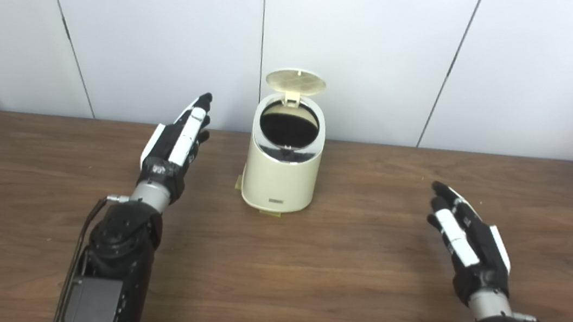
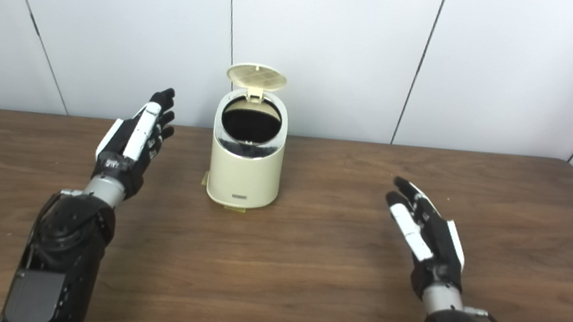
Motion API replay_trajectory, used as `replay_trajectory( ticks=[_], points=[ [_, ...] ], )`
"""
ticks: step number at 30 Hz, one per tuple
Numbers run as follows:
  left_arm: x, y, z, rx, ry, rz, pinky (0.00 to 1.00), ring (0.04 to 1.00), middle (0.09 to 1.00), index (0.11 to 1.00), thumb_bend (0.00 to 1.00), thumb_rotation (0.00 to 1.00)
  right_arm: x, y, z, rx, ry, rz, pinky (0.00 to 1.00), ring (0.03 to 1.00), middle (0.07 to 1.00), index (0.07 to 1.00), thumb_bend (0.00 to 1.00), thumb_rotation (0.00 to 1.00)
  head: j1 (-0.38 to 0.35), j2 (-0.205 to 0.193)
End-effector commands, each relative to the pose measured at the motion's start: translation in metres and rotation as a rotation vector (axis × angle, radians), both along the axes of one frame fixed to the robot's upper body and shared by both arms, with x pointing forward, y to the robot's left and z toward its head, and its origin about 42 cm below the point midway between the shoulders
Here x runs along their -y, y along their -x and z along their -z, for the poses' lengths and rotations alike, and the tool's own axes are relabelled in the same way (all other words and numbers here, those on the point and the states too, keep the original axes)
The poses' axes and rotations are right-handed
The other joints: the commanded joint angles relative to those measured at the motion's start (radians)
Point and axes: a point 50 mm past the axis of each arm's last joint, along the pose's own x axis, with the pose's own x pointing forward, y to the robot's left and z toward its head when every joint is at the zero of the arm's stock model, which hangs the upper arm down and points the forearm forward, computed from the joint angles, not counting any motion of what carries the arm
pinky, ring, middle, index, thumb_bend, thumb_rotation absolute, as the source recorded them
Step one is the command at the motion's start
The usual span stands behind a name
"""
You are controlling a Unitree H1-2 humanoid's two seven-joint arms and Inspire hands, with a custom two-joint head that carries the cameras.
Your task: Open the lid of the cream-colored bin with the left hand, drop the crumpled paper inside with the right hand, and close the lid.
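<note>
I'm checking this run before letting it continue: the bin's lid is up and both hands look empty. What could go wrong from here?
1. No paper shows on the table or in either robot hand, and the bin looks dark inside. Closing now may end the task without a confirmed drop.
2. The lid stands upright behind the opening, while the left robot hand is beside the bin, not touching it. Reaching across could nudge the bin.
3. The right robot hand is open and far away.

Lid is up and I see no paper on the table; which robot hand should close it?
Probably the left robot hand: it hangs open just beside the bin, nearer the raised lid. The right robot hand, also open, is farther off.
</note>
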Motion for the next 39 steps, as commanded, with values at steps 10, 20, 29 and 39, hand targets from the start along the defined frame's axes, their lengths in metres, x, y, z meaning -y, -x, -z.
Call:
replay_trajectory(
  ticks=[10, 20, 29, 39],
  points=[
    [0.026, -0.042, -0.070, 0.092, -0.009, 0.080, 1.00, 1.000, 1.000, 0.997, 0.59, 0.85, -0.004, 0.001, 0.002, 0.069, -0.031, -0.022, 0.93, 0.955, 0.957, 0.961, 0.62, 1.00, 0.020, -0.011],
    [0.035, -0.054, -0.098, 0.153, -0.098, 0.099, 1.00, 0.990, 0.973, 0.913, 0.61, 0.88, -0.009, 0.003, 0.010, 0.042, -0.021, -0.005, 0.86, 0.921, 0.939, 0.964, 0.62, 1.00, 0.027, -0.015],
    [0.045, -0.057, -0.110, 0.320, -0.396, 0.075, 0.96, 0.946, 0.920, 0.857, 0.58, 1.00, -0.014, -0.001, 0.011, 0.018, 0.044, -0.005, 0.93, 0.902, 0.876, 0.972, 0.63, 1.00, 0.016, -0.016],
    [0.055, -0.050, -0.111, 0.476, -0.688, 0.055, 0.89, 0.928, 0.874, 0.741, 0.57, 1.00, -0.028, -0.004, 0.010, -0.003, 0.101, 0.003, 0.95, 0.929, 0.879, 0.980, 0.65, 1.00, 0.001, -0.010]
  ],
)
